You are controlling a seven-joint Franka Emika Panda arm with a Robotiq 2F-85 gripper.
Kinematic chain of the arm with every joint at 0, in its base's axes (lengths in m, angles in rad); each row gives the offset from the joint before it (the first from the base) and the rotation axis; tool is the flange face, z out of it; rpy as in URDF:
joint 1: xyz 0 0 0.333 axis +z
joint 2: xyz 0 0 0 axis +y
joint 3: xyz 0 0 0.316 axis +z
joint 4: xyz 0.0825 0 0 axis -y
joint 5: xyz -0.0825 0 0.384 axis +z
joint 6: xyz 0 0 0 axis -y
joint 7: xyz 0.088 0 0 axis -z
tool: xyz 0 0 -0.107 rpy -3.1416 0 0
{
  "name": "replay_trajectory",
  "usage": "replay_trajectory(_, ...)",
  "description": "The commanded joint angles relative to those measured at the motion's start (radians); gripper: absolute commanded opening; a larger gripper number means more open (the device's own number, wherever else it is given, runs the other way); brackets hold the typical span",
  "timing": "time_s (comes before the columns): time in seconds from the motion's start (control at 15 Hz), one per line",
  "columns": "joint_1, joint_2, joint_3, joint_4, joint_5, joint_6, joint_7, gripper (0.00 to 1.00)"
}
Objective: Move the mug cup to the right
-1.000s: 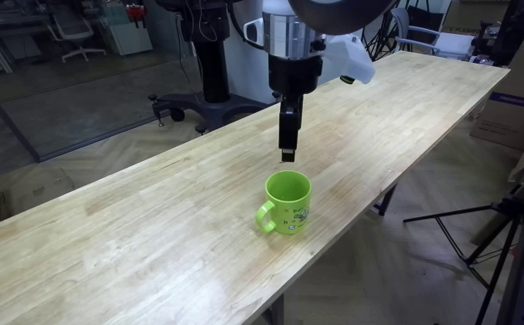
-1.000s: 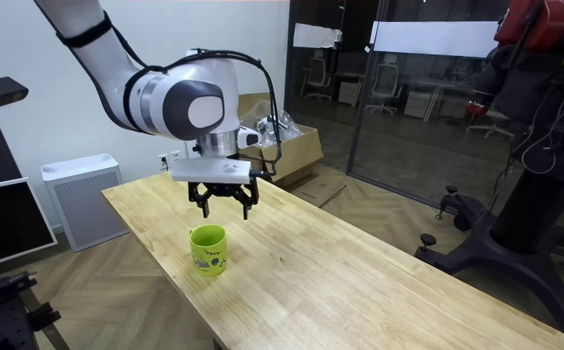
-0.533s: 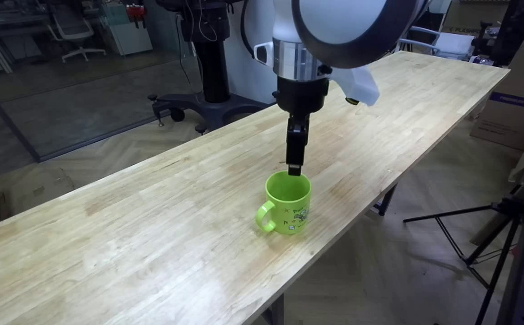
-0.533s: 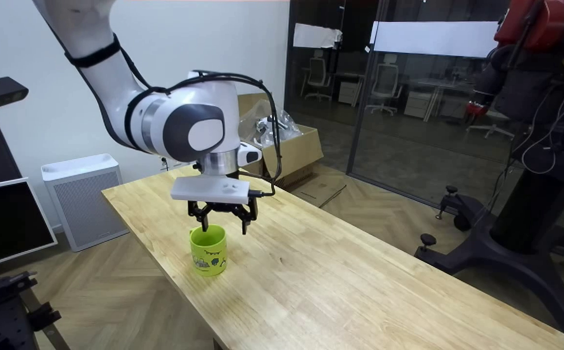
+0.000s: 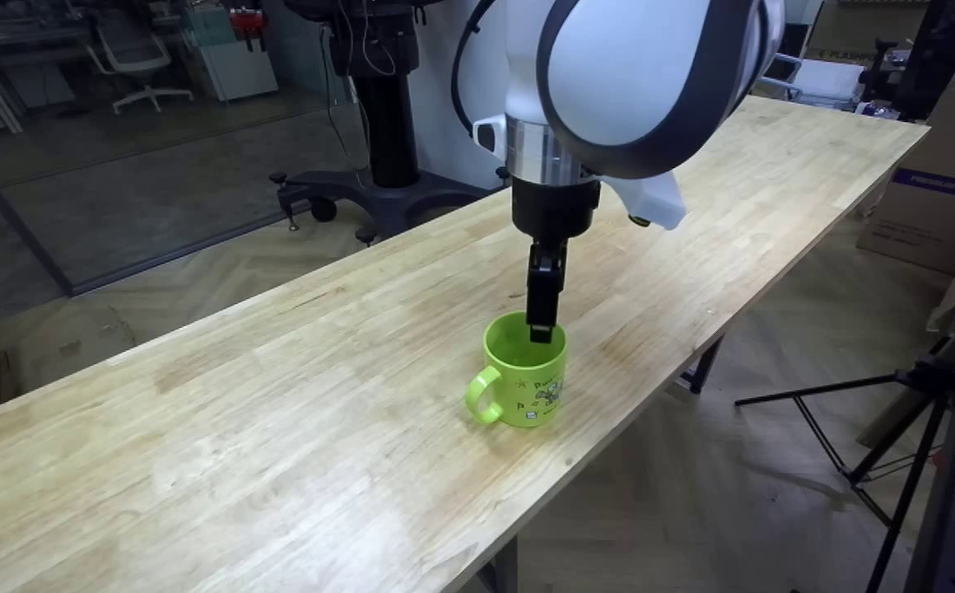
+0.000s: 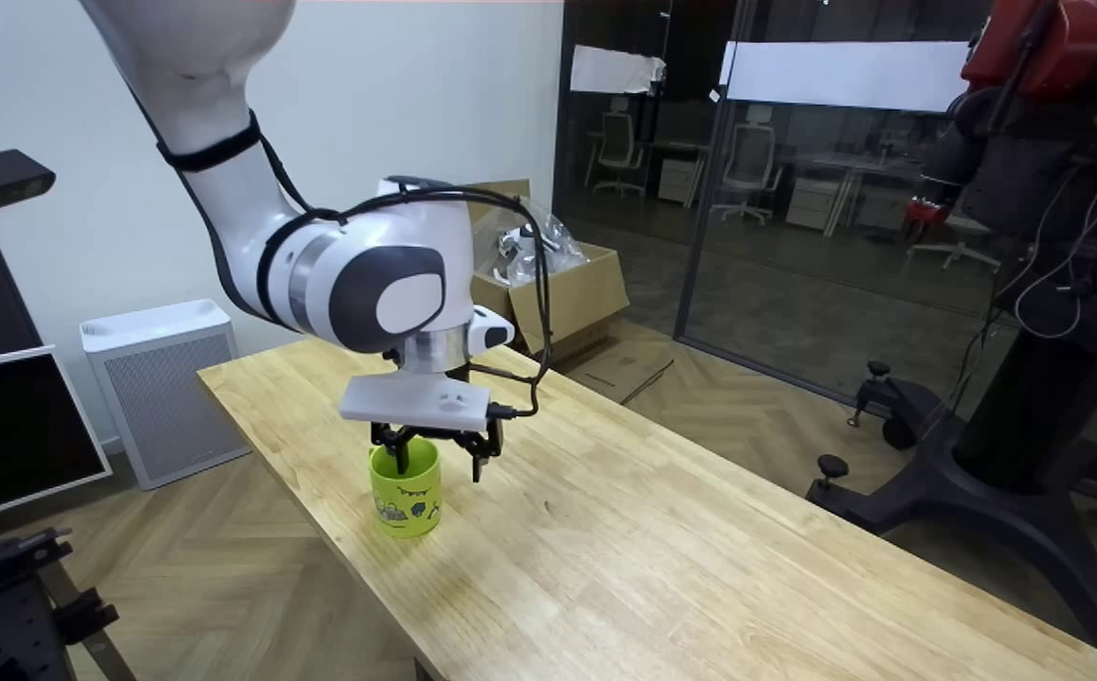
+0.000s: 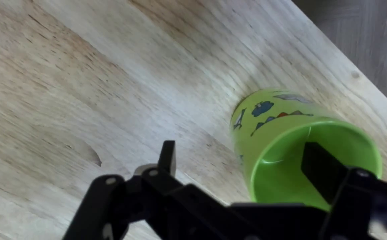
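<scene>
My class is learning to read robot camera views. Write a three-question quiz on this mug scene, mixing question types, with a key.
1. Multiple choice: in the wrist view, how many fingers of the gripper show against the mouth of the mug? (A) none (B) one (C) both
2. True or false: the mug is lying on its side.
3. Short answer: is the gripper open or shut, and what shows it?

Key
1. B
2. False; it stands upright on the wooden table.
3. Open; its fingers stand apart, with the mug's wall between them.
</scene>
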Motion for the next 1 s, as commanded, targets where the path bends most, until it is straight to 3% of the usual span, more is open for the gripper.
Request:
replay_trajectory(0.0,-0.015,0.038,0.009,0.042,-0.021,0.002,-0.006,0.67)
replay_trajectory(0.6,-0.012,0.081,0.031,0.093,-0.109,-0.012,-0.1,0.05)
replay_trajectory(0.8,-0.012,0.082,0.049,0.095,-0.151,-0.028,-0.168,0.0)
replay_trajectory(0.87,-0.008,0.071,0.035,0.073,-0.131,-0.011,-0.124,0.1)
replay_trajectory(0.93,-0.007,0.072,0.038,0.076,-0.137,-0.012,-0.141,0.1)
